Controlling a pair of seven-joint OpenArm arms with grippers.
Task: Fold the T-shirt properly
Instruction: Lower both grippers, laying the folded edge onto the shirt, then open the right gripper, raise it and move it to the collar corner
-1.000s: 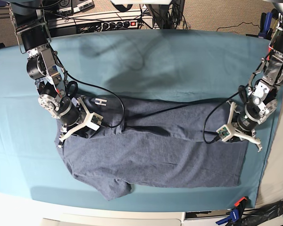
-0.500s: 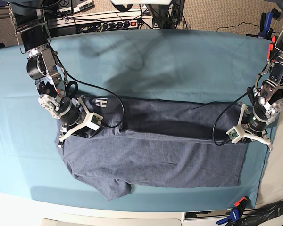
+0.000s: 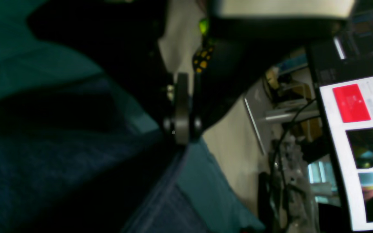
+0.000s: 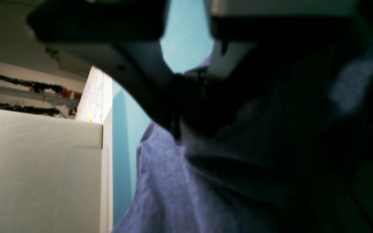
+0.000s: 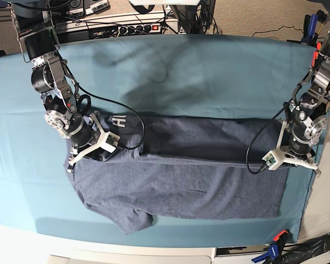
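Your T-shirt (image 5: 181,176) lies spread across the near half of the teal table cloth (image 5: 209,77), its long axis running side to side between the two arms, with a strip of its far edge already turned toward you to form a long fold. White lettering (image 5: 117,120) shows on the turned-over corner beside the right gripper (image 5: 80,157). That gripper sits at the sleeve end, on the base view's left, its jaws pinched tight on a bunch of blue-grey cloth. The left gripper (image 5: 297,162) sits at the opposite, hem end, jaws closed at the shirt's edge; the wrist view is too dark to show whether fabric is caught between them. Both arms bracket the fold line at its ends, so the unfolded cloth lies toward you from each gripper, and neither arm is clearly the nearer.
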